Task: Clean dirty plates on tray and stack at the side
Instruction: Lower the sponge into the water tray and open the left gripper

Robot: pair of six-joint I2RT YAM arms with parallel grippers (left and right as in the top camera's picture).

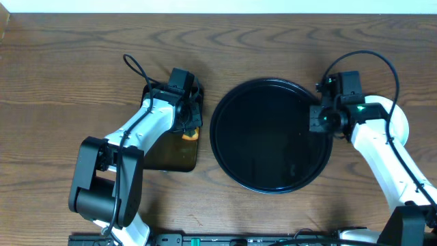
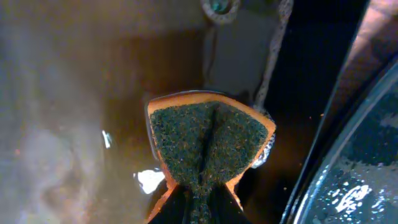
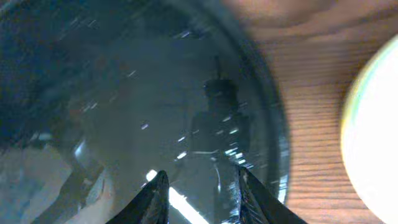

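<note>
The left gripper [image 2: 198, 208] is pinched tight on an orange, green-faced sponge [image 2: 208, 140] over the small rectangular tray [image 1: 171, 158]. The round black tray [image 1: 270, 137] lies mid-table. The right gripper [image 3: 200, 179] hangs above its right rim, fingers partly apart and empty. Beside the rim on the wood sits what looks like a pale plate [image 3: 373, 137], blurred.

One round black tray [image 1: 273, 137], one smaller rectangular tray [image 1: 171, 158], one sponge [image 2: 208, 137], one pale plate [image 3: 376, 137] showing, right frame edge.

I see the round tray [image 1: 268, 140] on the table [image 1: 68, 68], the smaller tray [image 1: 171, 158] just to its left with the sponge [image 2: 208, 140] over it, and a plate [image 3: 373, 127] lying on the table just outside the round tray's rim.
</note>
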